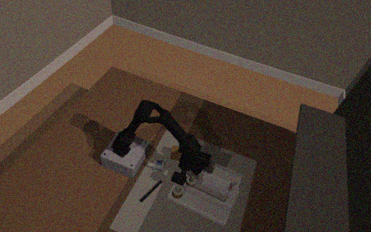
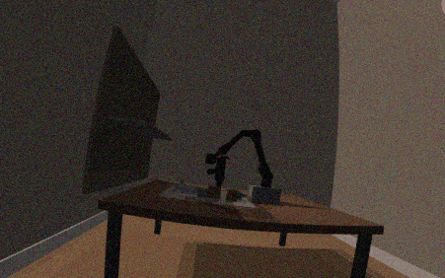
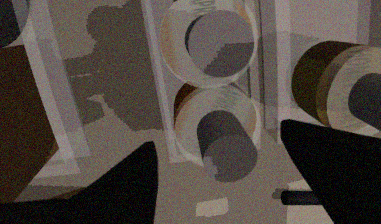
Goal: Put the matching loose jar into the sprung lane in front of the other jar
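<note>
In the wrist view two pale-topped jars with grey round lids stand in a row between the clear lane walls. The front jar (image 3: 230, 157) is nearer the lane mouth, and the rear jar (image 3: 221, 42) is directly behind it, touching or almost touching. My gripper (image 3: 219, 139) is open, its dark fingertips on either side of the front jar with gaps at both sides. In the exterior view the gripper (image 2: 218, 185) is low over the tray. The low front stop and the jars' bases are hidden or too dim to make out. The pusher plate is out of view in the wrist view.
Another jar with a brown band (image 3: 311, 82) (image 1: 178, 192) stands in the neighbouring lane, right of my fingers in the wrist view. A brown object (image 3: 21, 120) is at the left. A black rod (image 1: 150, 191) (image 3: 298, 197) lies before the white tray (image 1: 210, 209).
</note>
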`<state>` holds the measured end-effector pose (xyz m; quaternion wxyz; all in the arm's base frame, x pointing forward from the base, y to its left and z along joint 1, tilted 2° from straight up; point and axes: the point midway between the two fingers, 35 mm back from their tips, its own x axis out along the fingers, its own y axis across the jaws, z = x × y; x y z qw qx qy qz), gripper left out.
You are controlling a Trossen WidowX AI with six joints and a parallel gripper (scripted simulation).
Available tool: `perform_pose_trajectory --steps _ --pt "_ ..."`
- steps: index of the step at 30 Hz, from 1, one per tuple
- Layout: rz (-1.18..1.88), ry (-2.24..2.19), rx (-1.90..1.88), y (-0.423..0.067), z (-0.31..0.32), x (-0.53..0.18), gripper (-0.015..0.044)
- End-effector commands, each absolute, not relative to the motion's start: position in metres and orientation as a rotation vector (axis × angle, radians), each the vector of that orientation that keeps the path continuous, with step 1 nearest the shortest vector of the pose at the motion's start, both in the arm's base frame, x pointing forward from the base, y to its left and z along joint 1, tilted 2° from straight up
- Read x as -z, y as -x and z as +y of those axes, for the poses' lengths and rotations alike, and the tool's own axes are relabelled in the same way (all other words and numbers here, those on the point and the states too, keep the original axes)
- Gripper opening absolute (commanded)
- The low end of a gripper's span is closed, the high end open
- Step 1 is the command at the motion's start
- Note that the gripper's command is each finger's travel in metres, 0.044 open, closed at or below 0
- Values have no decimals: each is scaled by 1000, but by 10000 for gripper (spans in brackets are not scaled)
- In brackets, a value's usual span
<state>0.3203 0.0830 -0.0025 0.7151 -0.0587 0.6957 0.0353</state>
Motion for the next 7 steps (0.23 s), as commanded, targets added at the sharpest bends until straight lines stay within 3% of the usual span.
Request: perform_pose_trajectory --steps 1,7 --pt "1536 126 -73 -312 82 0 307" --pt "1538 126 -73 -293 80 0 307"
